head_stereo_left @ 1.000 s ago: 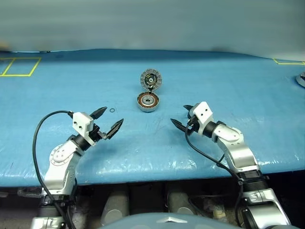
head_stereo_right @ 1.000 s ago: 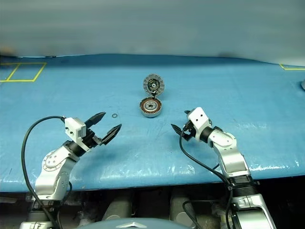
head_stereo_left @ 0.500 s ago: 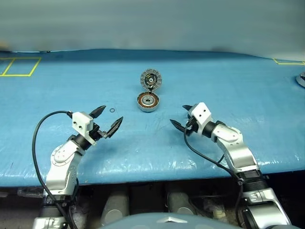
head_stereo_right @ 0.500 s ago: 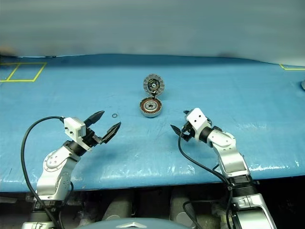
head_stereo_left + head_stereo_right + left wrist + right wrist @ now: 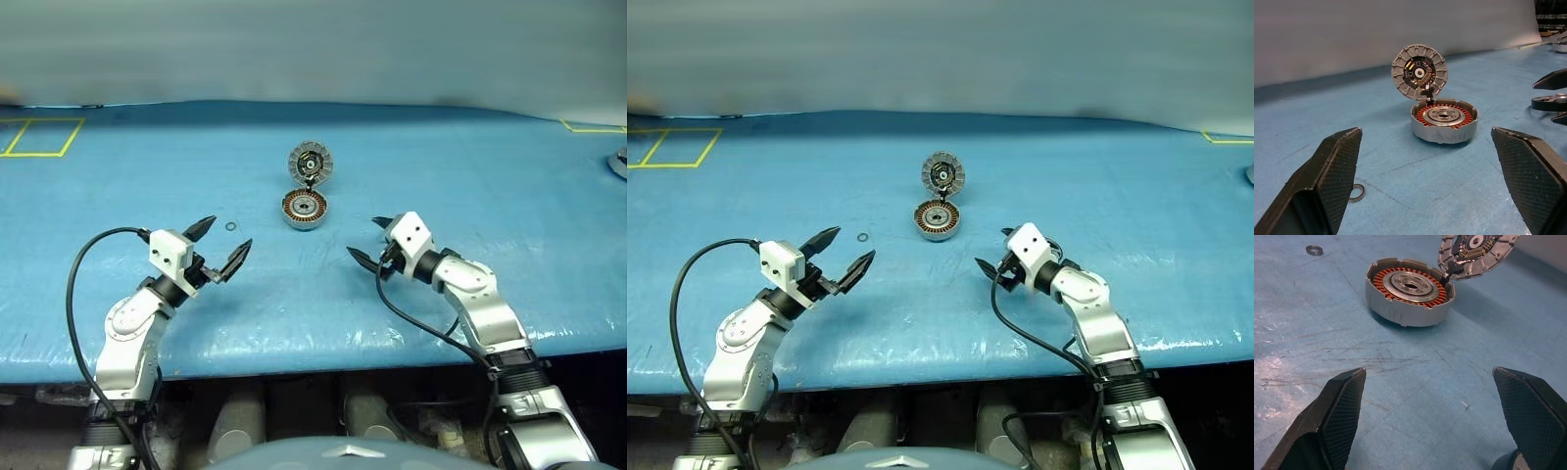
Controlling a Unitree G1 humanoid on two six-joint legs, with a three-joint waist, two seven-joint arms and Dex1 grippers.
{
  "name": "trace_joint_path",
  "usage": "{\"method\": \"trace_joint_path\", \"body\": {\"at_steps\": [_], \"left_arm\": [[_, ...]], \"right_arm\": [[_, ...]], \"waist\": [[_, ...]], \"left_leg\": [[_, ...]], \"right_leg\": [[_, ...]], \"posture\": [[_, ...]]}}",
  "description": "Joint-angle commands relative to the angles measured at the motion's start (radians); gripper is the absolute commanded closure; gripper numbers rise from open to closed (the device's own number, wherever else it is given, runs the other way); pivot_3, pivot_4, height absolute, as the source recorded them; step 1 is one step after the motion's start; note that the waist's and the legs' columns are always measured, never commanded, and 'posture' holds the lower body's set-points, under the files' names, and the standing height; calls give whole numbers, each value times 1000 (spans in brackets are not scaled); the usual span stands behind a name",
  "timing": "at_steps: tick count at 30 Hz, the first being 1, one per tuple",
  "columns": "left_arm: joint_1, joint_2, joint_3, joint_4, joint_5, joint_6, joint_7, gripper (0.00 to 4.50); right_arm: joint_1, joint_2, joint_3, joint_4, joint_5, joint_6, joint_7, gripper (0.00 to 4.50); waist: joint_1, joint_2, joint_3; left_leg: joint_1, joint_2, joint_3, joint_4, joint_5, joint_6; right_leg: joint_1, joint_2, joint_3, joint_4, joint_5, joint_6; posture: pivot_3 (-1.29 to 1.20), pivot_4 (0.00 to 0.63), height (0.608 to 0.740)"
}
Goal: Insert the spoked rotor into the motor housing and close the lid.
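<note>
The motor housing [image 5: 304, 209] is a silver-grey puck with copper windings, lying mid-table. Its lid [image 5: 310, 162] stands upright at the far side, joined to it, ribbed inside facing me. A small dark ring lies flat on the mat, left of the housing. My left gripper [image 5: 232, 233] hovers open just on the near side of the ring, fingers pointing toward the housing. My right gripper [image 5: 362, 238] is open too, near and right of the housing, with the spoked rotor between its fingers. Both are apart from the housing.
A blue mat [image 5: 294, 294] covers the table, and its front edge runs under both arms. Yellow tape squares [image 5: 39, 137] mark the far left, and more tape [image 5: 593, 125] marks the far right. A round silvery object [image 5: 619, 163] sits at the right edge.
</note>
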Motion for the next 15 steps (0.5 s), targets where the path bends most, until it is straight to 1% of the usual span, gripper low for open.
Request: {"method": "trace_joint_path", "body": {"at_steps": [1, 3, 5, 6, 9, 10, 12, 14, 15], "left_arm": [[0, 4, -1, -7, 7, -12, 4, 0], [1, 2, -3, -9, 10, -12, 6, 0], [2, -2, -5, -8, 12, -12, 8, 0], [1, -5, -7, -6, 13, -12, 10, 0], [-7, -9, -18, 10, 21, -12, 10, 0], [-11, -8, -22, 16, 24, -13, 10, 0], [-17, -9, -35, 32, 40, -20, 14, 0], [-16, -12, -43, 38, 50, -28, 19, 0], [-15, -13, -45, 40, 52, -30, 21, 0]], "right_arm": [[-28, -10, 3, -13, -8, -25, 11, 144], [-36, -47, 38, -15, -53, -29, 36, 144], [-73, -123, 110, -17, -139, -45, 103, 144], [-108, -153, 139, -12, -167, -54, 138, 144], [-276, -206, 238, 44, -237, -92, 272, 144], [-319, -213, 265, 65, -255, -104, 307, 144], [-463, -184, 353, 175, -313, -144, 399, 144], [-574, -137, 415, 282, -358, -187, 438, 144], [-603, -122, 429, 318, -373, -205, 442, 144]], "waist": [[0, 0, 0], [0, 0, 0], [0, 0, 0], [0, 0, 0], [-7, 1, 1], [-10, 1, 1], [-13, 1, 1], [-20, 1, 1], [-20, 0, 1]], "left_leg": [[0, 0, 0, 0, 0, 0], [0, 0, 0, 0, 0, 0], [0, 0, 0, 0, 0, 0], [0, 0, 0, 0, 0, 0], [1, 0, 1, 1, 0, 0], [1, 0, 2, 1, 0, 0], [2, 1, 1, 1, 0, 0], [2, 1, 1, 0, 0, 0], [2, 1, 1, 0, 0, 0]], "right_leg": [[0, 0, 0, 0, 0, 0], [0, 0, 0, 0, 0, 0], [0, 0, 0, 0, 0, 0], [0, 0, 0, 0, 0, 0], [0, 0, 0, 0, 0, 0], [0, 0, 0, 1, 0, 0], [0, 0, 0, 1, 0, 0], [0, 0, -1, 1, 0, 0], [0, 0, -1, 1, 0, 0]], "posture": [[0, 150, 740], [0, 150, 740], [0, 150, 740], [0, 150, 740], [0, 150, 740], [0, 150, 740], [0, 150, 740], [0, 150, 740], [0, 150, 740]]}}
